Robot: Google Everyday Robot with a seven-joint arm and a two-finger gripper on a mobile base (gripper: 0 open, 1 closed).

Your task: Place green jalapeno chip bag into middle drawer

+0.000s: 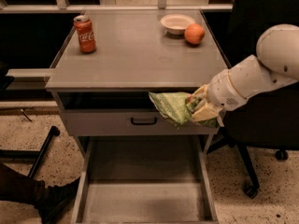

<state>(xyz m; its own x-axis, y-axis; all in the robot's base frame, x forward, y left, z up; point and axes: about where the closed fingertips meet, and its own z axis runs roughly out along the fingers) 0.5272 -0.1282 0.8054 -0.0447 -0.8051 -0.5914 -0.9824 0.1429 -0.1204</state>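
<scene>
The green jalapeno chip bag [174, 107] is crinkly light-green foil and hangs in front of the cabinet's right side, level with the closed grey drawer front [107, 123]. My gripper [200, 109], at the end of the white arm coming in from the right, is shut on the bag's right end. The middle drawer [145, 200] is pulled out below, a wide grey tray with low side walls and a bare floor. The bag is held well above the drawer's floor, over its back right part.
A red soda can [86, 33], a white bowl [177, 23] and an orange [194, 33] stand on the grey cabinet top [135, 59]. A black office chair base [250, 189] stands on the right, and a black chair leg [43, 149] lies on the floor at the left.
</scene>
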